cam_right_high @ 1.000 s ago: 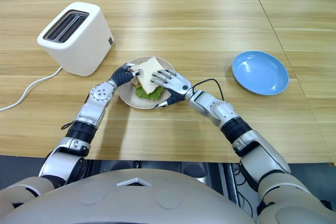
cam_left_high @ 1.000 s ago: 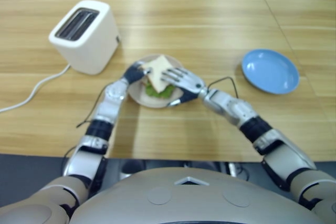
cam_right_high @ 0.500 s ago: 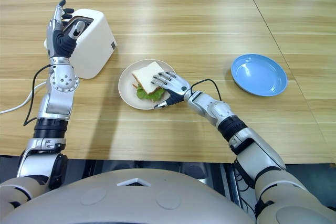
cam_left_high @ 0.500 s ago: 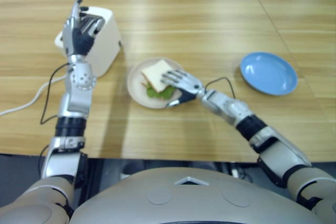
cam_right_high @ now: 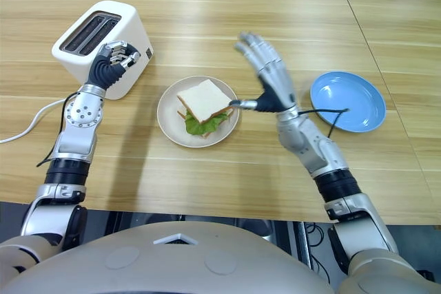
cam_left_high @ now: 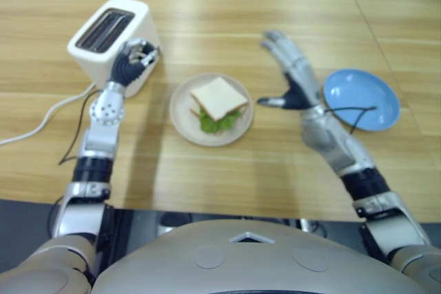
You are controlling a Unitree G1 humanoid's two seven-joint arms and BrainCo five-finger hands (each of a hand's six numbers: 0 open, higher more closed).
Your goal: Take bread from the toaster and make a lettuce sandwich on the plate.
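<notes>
Already stacked: lettuce sandwich (cam_right_high: 204,105) on beige plate (cam_right_high: 172,126)

It lay between the white toaster (cam_right_high: 96,38) and a blue plate (cam_right_high: 348,101). The left hand (cam_right_high: 113,60) hung just beside the toaster, fingers curled, empty. The right hand (cam_right_high: 266,75) hovered near the lettuce sandwich, fingers spread wide, holding nothing.

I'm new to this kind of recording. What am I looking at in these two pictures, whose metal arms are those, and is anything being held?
Both pictures come from a stereo camera on a humanoid robot's head, looking down at a wooden table; they show one scene from slightly different spots. The metal arms are the robot's own. Its left hand is at the white toaster, fingers curled, holding nothing. Its right hand is raised above the table, fingers spread, empty. Between them a cream plate carries a sandwich, with lettuce showing under the bread. An empty blue plate lies to the right.
</notes>
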